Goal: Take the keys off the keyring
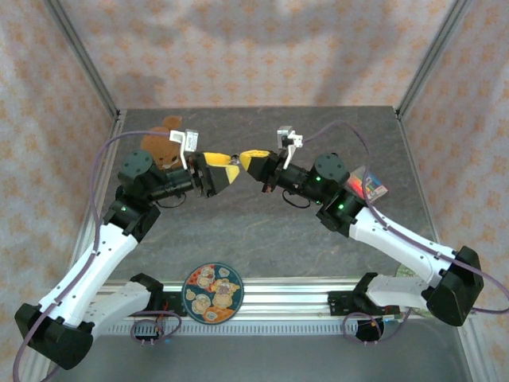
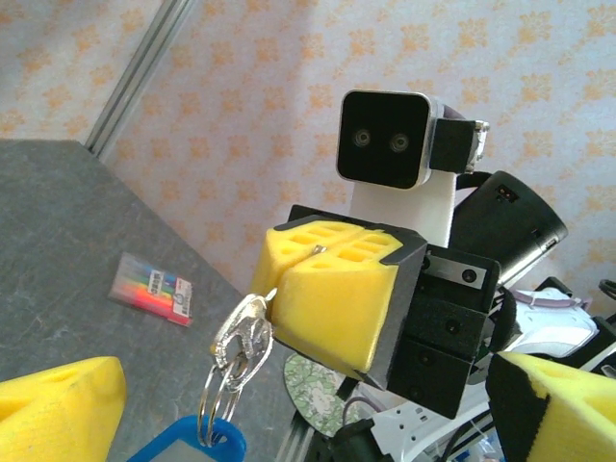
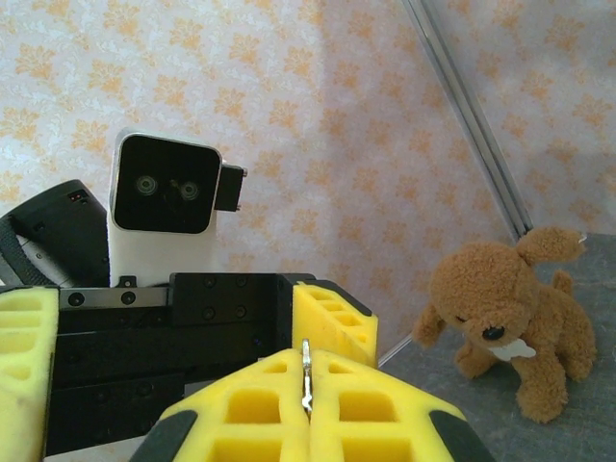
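Left wrist: right hand [image 2: 289, 279] pinches the keys [image 2: 245, 337], one blue tag [image 2: 197, 448] below; left hand [image 1: 231, 171] wide.

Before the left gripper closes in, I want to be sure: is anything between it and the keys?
Nothing visible. The right gripper is shut on the keys in mid-air. The keyring and blue tag hang off them, between the open fingers of the left gripper.

The right gripper [image 2: 294, 274] pinches the keys [image 2: 243, 335] in closed yellow fingers; keyring [image 2: 216, 402] and blue tag [image 2: 206, 449] dangle above the grey surface [image 2: 67, 241].
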`<state>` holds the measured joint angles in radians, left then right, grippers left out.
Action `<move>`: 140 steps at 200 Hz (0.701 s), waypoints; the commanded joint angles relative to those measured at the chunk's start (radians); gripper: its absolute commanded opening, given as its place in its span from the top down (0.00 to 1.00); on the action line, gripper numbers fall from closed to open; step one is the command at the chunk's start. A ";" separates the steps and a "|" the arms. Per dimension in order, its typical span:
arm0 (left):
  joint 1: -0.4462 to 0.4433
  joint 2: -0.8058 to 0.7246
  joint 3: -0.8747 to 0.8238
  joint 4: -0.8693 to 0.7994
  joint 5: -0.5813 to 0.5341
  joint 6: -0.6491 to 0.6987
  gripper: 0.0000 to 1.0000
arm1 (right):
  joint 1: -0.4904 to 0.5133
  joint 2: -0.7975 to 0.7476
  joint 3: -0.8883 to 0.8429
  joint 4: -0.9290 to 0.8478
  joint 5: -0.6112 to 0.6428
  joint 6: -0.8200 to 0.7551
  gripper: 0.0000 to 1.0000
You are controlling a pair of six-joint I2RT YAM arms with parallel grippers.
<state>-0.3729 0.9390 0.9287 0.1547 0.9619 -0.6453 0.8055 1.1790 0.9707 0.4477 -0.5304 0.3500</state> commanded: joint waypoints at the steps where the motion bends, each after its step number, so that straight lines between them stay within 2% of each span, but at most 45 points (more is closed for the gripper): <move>1: 0.000 0.001 0.032 0.067 0.037 -0.025 0.05 | 0.007 0.001 0.046 0.054 0.021 -0.017 1.00; 55: 0.000 -0.012 0.039 0.041 0.037 -0.010 0.05 | 0.006 0.041 0.066 0.032 0.036 -0.031 1.00; 140: 0.000 -0.014 0.042 0.044 0.029 -0.013 0.06 | 0.022 0.010 0.045 0.005 0.126 -0.101 1.00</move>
<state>-0.3729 0.9382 0.9348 0.1688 0.9691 -0.6552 0.8150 1.2190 0.9977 0.4488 -0.4572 0.2955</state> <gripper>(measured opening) 0.945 0.046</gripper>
